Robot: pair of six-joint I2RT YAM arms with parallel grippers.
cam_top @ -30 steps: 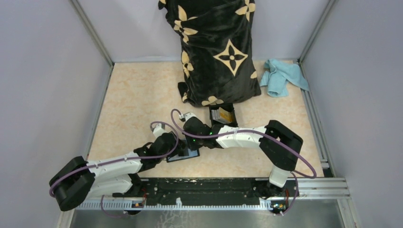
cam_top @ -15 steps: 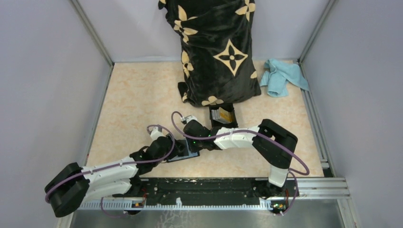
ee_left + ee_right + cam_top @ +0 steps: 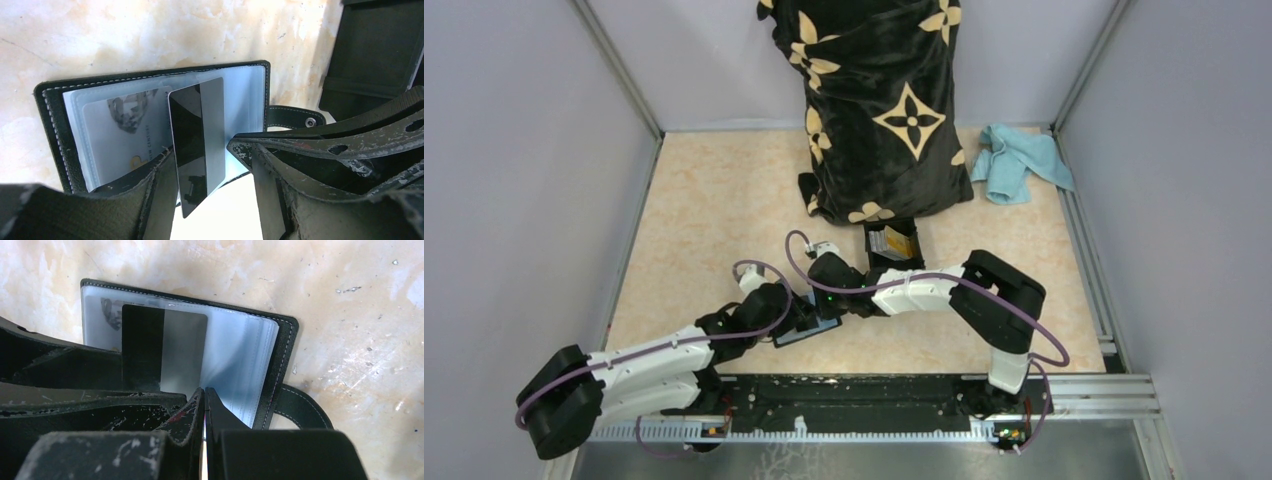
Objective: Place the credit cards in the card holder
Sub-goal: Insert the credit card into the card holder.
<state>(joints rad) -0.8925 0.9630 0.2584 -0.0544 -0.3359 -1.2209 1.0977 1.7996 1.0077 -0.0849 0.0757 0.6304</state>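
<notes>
The black card holder (image 3: 52,130) lies open on the table, its clear sleeves up and its strap tab (image 3: 290,116) to one side. A credit card (image 3: 195,135) with a dark stripe stands partly pushed into a sleeve. My left gripper (image 3: 205,155) is open around its free end; the card rests against one finger, with a gap to the other. A pale card (image 3: 125,135) lies in the sleeve beside it. My right gripper (image 3: 204,390) is shut, its tips on the sleeves of the card holder (image 3: 282,355) next to the striped card (image 3: 165,347). From above, both grippers crowd over the card holder (image 3: 809,330).
A rigid black box (image 3: 892,243) holding more cards stands just behind the grippers. A black blanket with tan flowers (image 3: 884,110) fills the back middle. A teal cloth (image 3: 1019,160) lies at the back right. Grey walls enclose the table.
My left gripper's jaws have widened around the card. Both arms have shifted slightly toward the left and the near edge.
</notes>
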